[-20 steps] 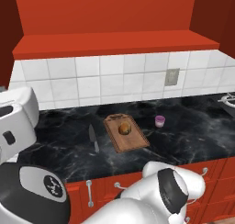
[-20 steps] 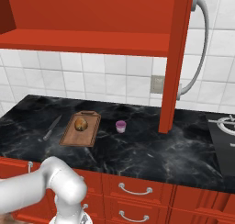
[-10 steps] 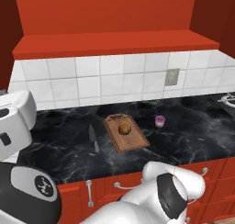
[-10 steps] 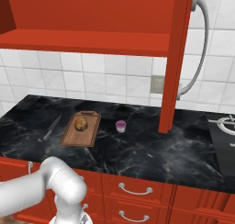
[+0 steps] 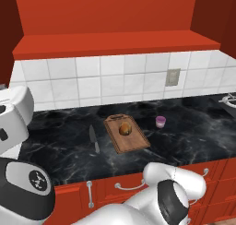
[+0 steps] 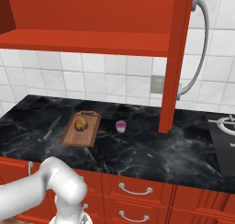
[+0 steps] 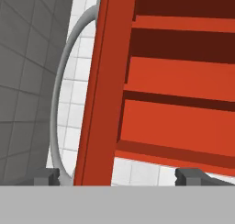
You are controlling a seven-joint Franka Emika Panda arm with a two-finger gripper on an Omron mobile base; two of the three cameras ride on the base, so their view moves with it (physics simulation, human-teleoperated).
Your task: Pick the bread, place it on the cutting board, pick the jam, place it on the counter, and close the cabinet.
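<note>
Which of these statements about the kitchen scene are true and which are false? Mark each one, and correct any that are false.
1. The bread lies on the cutting board. True.
2. The jam stands on the cutting board. False: it stands on the counter, beside the board and apart from it.
3. The knife lies on the counter, on the far side of the board from the jam. True.
4. The cabinet is fully closed. False: its door stands open, edge-on in the right base view.
5. The gripper holds the jam. False: its fingertips stand apart at the door's edge, with nothing between them.
</note>
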